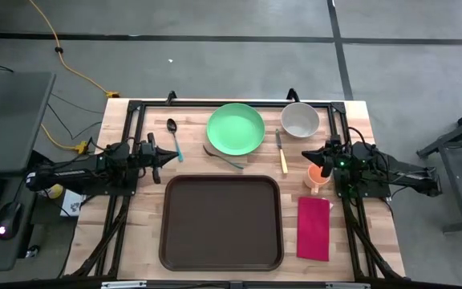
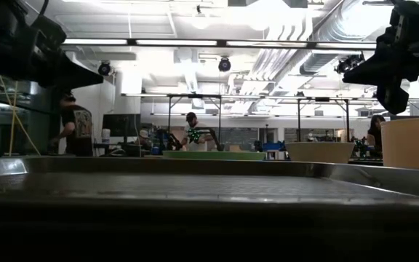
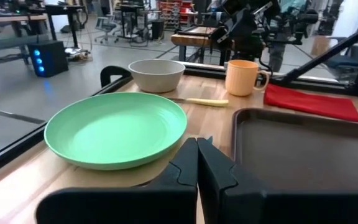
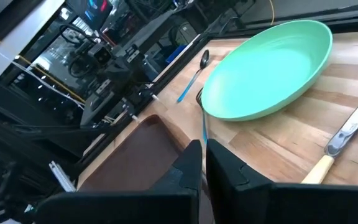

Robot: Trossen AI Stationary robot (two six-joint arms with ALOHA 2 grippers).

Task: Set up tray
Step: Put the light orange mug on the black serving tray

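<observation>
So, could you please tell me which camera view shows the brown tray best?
The high view: the tray lies whole and empty between both arms, all four rounded corners visible. The low view shows its surface only at a grazing angle. The left wrist view catches one corner; the right wrist view only a corner.

Bright overhead ceiling strips [image 2: 195, 41], dark blurred foreground, soft shadows.
</observation>
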